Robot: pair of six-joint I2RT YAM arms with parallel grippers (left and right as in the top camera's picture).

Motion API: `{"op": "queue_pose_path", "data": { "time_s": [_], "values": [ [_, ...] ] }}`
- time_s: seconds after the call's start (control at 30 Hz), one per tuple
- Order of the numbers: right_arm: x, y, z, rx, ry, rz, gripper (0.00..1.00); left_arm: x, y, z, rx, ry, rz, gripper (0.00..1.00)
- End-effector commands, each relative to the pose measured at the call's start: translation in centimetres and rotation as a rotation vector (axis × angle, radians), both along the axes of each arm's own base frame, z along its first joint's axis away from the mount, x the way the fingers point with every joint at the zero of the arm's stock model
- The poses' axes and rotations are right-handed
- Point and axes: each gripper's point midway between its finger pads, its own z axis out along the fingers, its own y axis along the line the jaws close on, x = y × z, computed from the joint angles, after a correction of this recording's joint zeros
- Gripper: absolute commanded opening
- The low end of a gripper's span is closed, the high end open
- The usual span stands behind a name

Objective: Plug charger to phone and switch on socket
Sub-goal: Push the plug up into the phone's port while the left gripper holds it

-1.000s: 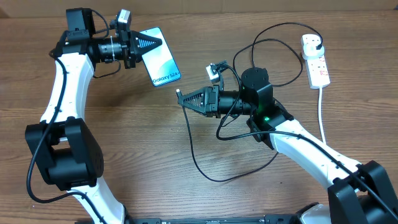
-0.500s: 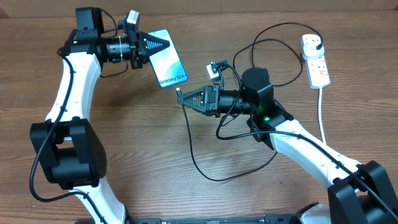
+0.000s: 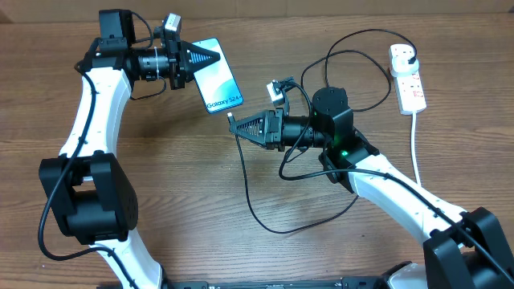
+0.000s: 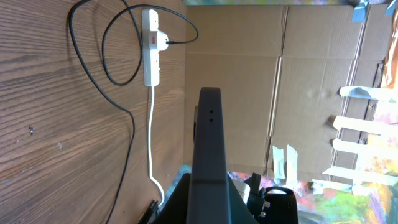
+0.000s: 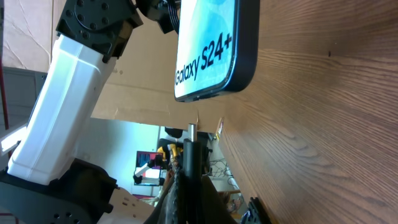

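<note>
Over the last second the left gripper (image 3: pixel 215 55), clamped on the phone (image 3: pixel 219 82), has carried it a little to the right, closer to the right gripper (image 3: pixel 234 124), with hardly any shift in the last half second. The right gripper has stayed put, pinched on the charger (image 5: pixel 192 134) near its tip, which seems just short of the phone's lower edge. The screen reads "Galaxy S24+", and the charger's plug sits in the socket (image 3: pixel 407 80) at the far right.

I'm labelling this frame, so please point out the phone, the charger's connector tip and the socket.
phone (image 3: pixel 221 80): overhead view, middle of its blue screen.
charger's connector tip (image 5: pixel 192 133): right wrist view, its bare metal end.
socket (image 3: pixel 412 88): overhead view, middle of its white body.
</note>
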Motion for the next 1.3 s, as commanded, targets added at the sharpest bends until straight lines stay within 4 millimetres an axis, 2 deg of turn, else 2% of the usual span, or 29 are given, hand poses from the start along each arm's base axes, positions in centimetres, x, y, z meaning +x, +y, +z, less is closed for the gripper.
{"op": "queue_pose_path", "data": {
  "time_s": [0.0, 0.37, 1.03, 1.27],
  "values": [
    [0.2, 0.0, -0.3, -0.003, 0.002, -0.014, 0.04, -0.3, -0.8, 0.8, -0.027, -0.006, -0.031, 0.04],
    [0.2, 0.0, -0.3, -0.003, 0.002, -0.015, 0.04, -0.9, -1.8, 0.9, -0.039, 0.0, -0.061, 0.04],
    [0.3, -0.1, -0.3, -0.004, -0.006, -0.016, 0.04, -1.1, -1.7, 1.4, -0.065, -0.014, -0.079, 0.04],
    [1.0, -0.8, -0.1, 0.0, -0.009, -0.033, 0.04, -1.2, -1.7, 1.4, -0.065, -0.025, -0.083, 0.04]
  ]
}}
